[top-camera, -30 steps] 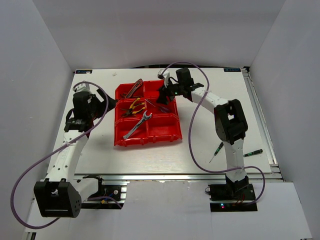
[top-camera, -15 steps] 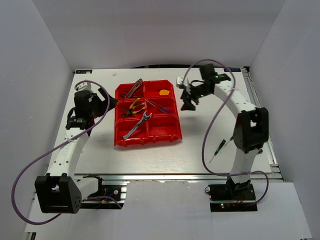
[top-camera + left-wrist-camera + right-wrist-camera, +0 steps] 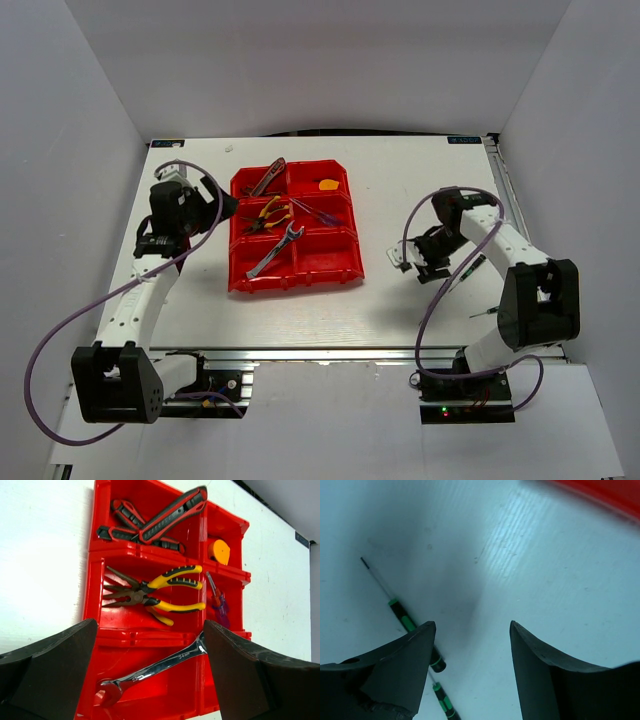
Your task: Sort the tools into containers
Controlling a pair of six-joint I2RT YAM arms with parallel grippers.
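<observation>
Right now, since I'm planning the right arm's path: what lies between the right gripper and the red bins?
Nothing: bare white table runs from the right gripper to the red bins, as the right wrist and top views show.

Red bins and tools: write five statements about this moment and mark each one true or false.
1. The silver wrench shares a bin with the yellow-handled pliers. False: in the red bins, the wrench lies in the near-left one and the pliers in the one behind it.
2. The orange piece lies in a far bin. True.
3. The right gripper holds the green-black screwdriver. False: the gripper is open and empty, and the screwdriver lies on the table.
4. The left gripper is open. True.
5. Every tool is in a bin. False: that screwdriver is outside them.
</observation>
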